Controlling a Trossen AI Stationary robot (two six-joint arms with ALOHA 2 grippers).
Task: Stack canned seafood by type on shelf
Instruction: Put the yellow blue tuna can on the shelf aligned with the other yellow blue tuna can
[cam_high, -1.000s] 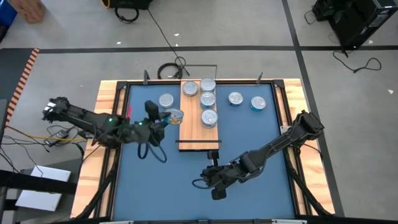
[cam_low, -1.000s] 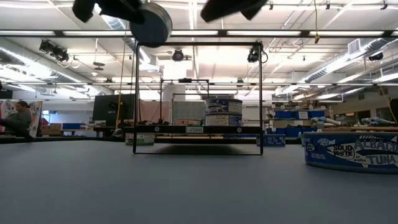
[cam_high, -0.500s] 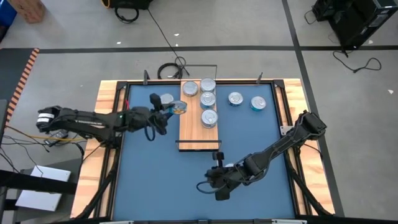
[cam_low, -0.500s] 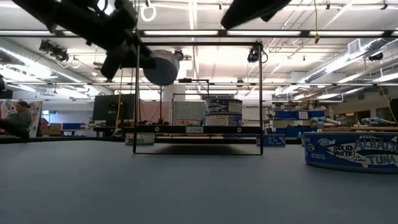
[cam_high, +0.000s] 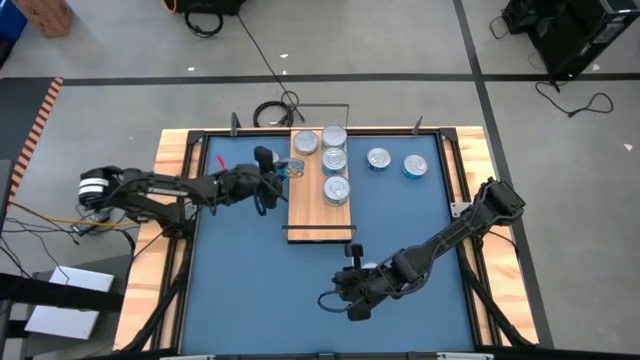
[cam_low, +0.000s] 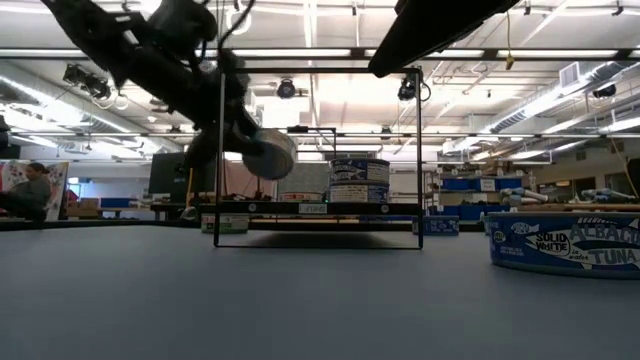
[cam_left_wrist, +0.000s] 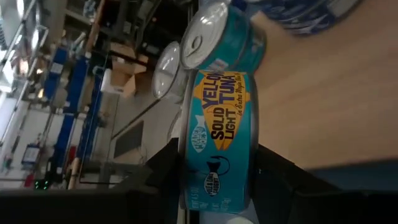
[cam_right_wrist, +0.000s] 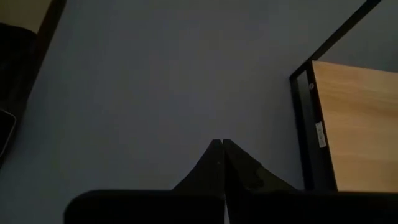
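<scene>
Left gripper (cam_low: 255, 150) hangs in the air clamped on a tin (cam_low: 268, 154), tilted on its side. Just past it and lower sits the shelf (cam_low: 316, 209) with stacked tins (cam_low: 359, 180) on it. Way off to the gripper's side, a blue tuna tin (cam_low: 562, 243) sits on the table (cam_low: 300, 300).

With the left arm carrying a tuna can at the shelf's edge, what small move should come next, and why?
Probably ease the left gripper a little farther over the shelf and lower it. It holds the teal tuna can on its side, at the board's left edge near the tins already there; the can is not yet resting on wood. The right gripper waits shut over the table.
</scene>
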